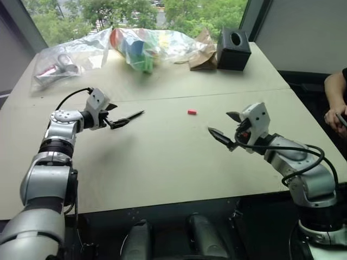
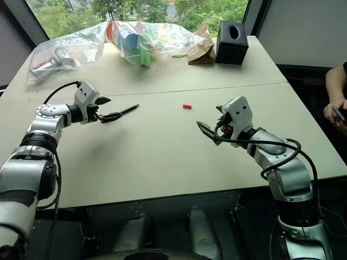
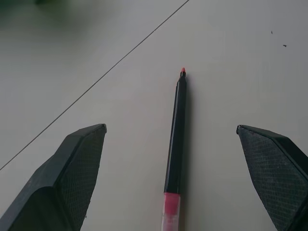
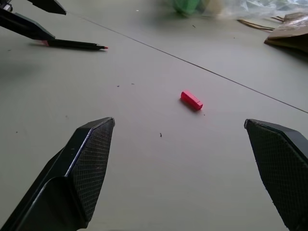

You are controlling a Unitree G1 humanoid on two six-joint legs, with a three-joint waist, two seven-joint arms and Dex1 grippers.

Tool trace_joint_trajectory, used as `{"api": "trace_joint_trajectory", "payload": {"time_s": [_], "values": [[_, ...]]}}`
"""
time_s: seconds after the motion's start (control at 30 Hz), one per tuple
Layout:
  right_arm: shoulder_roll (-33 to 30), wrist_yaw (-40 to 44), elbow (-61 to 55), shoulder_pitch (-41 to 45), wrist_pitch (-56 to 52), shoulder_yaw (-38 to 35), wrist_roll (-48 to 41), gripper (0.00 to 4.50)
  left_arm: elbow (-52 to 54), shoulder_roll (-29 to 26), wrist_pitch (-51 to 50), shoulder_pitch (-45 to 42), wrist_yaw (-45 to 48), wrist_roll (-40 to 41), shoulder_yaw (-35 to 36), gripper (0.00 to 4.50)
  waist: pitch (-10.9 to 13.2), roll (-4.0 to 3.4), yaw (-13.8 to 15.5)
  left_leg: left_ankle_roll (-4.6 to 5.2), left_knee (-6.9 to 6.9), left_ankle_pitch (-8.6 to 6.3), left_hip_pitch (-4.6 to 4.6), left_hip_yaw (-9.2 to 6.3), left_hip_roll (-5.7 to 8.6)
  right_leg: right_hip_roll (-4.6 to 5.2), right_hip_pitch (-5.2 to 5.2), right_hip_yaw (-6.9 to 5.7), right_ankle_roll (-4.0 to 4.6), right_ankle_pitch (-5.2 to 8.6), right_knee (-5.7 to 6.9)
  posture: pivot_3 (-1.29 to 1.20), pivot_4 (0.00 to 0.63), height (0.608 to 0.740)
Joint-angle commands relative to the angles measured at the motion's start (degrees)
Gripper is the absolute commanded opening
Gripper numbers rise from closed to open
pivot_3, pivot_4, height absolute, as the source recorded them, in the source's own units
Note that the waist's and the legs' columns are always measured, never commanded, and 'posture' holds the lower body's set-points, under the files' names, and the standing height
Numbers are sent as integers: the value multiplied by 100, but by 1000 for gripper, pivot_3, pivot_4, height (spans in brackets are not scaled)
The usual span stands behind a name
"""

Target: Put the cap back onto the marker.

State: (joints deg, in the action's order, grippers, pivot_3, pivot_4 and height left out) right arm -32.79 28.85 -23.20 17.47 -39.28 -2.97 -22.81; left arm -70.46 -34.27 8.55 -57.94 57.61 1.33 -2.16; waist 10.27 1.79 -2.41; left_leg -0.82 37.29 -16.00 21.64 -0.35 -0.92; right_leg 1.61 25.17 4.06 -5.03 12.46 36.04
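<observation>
The marker (image 3: pixel 175 144) is a slim black stick with a red tip and a pink rear end, lying flat on the pale table (image 1: pixel 162 162) left of centre. My left gripper (image 1: pixel 115 115) is open over the marker's rear end, one finger on each side, not touching it. The cap (image 1: pixel 192 112), a tiny red-pink cylinder, lies alone near the table's middle, right of the marker's tip. My right gripper (image 4: pixel 179 121) hovers open and empty above the table, short of the cap (image 4: pixel 191 100) and pointing toward it. The right wrist view also catches the marker (image 4: pixel 77 44) and the left fingers (image 4: pixel 24 24).
Along the far edge sit clear plastic bags (image 1: pixel 146 46) of colourful items, a brown paper bag (image 1: pixel 203 57) and a black tissue box (image 1: pixel 233 49). A seam (image 1: pixel 217 95) crosses the table. A person's arm (image 1: pixel 336 97) shows at the right edge.
</observation>
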Motion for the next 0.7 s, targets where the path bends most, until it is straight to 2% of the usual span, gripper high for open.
{"api": "trace_joint_trajectory", "payload": {"time_s": [0.03,0.3,0.67,0.7], "values": [[88,-136,-468,86,-142,-33,-97,4465,-238,82,216,-275,-200,-228,-1,4500,0,0,6,0,1,0,2,-2,0,0,1,-1,0,0,0,0,150,739],[363,-483,-932,-146,-452,-138,-199,4465,-566,419,-41,-462,-967,-490,131,4500,0,1,12,0,6,0,5,-4,0,1,1,-3,-3,-2,2,0,150,739],[583,-774,-1223,-369,-592,-176,-225,4465,-705,780,-894,-397,-1013,-634,230,4500,-2,1,26,0,6,0,-6,-4,0,1,-8,-3,-3,-1,6,0,150,739],[588,-785,-1237,-378,-601,-177,-227,4500,-707,802,-924,-398,-1019,-653,246,4011,-2,1,31,0,6,0,-10,-4,0,1,-12,-3,-3,-1,5,0,150,739]]}}
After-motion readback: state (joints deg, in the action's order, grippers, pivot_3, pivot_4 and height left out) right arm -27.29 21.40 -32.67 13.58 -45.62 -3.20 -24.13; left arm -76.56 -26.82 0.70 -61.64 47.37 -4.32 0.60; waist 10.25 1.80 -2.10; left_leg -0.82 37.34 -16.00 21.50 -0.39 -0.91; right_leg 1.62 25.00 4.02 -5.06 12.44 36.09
